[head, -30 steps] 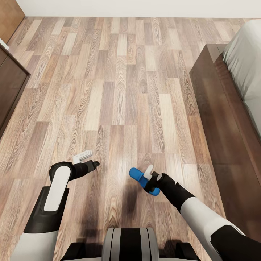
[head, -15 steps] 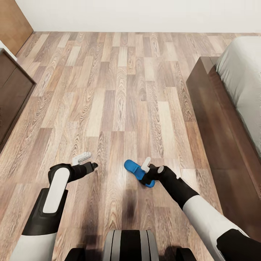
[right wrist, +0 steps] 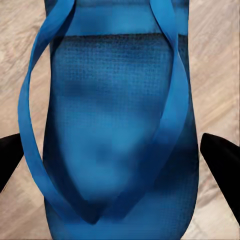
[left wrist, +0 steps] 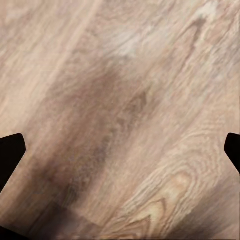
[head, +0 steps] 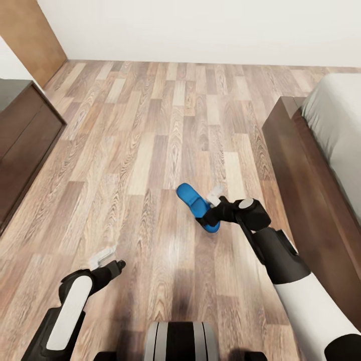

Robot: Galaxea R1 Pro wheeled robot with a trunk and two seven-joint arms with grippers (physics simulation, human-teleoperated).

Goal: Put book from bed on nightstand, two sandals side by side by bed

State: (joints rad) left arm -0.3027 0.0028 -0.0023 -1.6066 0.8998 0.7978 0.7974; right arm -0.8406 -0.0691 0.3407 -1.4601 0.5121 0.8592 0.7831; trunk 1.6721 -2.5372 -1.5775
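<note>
My right gripper (head: 211,206) is shut on one bright blue sandal (head: 196,201), held a little above the wood floor left of the bed. In the right wrist view the sandal (right wrist: 117,140) and its thin straps span the gap between the dark fingertips (right wrist: 222,162). The bed's dark brown frame (head: 296,170) and white mattress (head: 336,115) run along the right side. My left gripper (head: 103,257) hangs open over bare floor at the lower left, its fingertips (left wrist: 10,155) wide apart. The book and the other sandal are out of view.
A low dark brown cabinet (head: 22,145) stands against the left side. A brown door (head: 35,35) sits in the far left corner beside the white wall (head: 200,27). Wood floor (head: 150,130) stretches between the cabinet and the bed.
The camera has tilted up, showing more wall. My right arm has stretched forward, carrying the sandal farther from my base. The left gripper now sits lower in the picture.
</note>
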